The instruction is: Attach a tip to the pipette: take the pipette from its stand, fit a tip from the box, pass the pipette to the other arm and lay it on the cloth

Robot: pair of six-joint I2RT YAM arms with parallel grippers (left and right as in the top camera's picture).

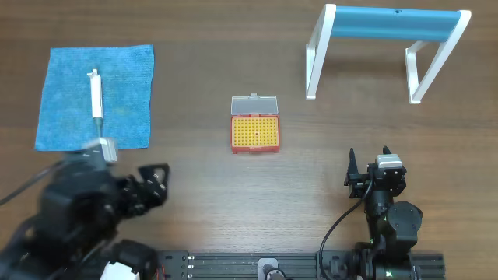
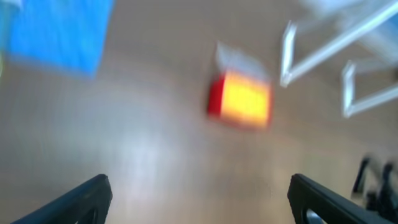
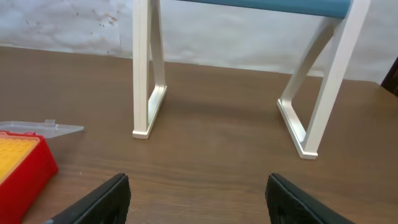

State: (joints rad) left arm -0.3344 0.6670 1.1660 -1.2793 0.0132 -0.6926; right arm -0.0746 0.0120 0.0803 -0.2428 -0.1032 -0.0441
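The white pipette (image 1: 96,99) lies on the blue cloth (image 1: 124,85) at the table's far left, its tip end toward the near edge. The red tip box (image 1: 254,134) with yellow tips and its clear lid open stands mid-table; it also appears as the tip box (image 2: 241,99) and the tip box (image 3: 18,168). My left gripper (image 1: 156,185) is near the left base, open and holding nothing, its fingers (image 2: 81,199) wide apart. My right gripper (image 1: 367,167) is raised near the right base, open, with its fingers (image 3: 99,199) spread and nothing between them.
The white-legged stand with a blue top bar (image 1: 389,23) stands at the back right, with nothing hanging on it; its legs (image 3: 146,81) rise ahead of the right gripper. The blue cloth (image 2: 59,31) also appears from the left wrist. Bare wooden tabletop lies between the arms.
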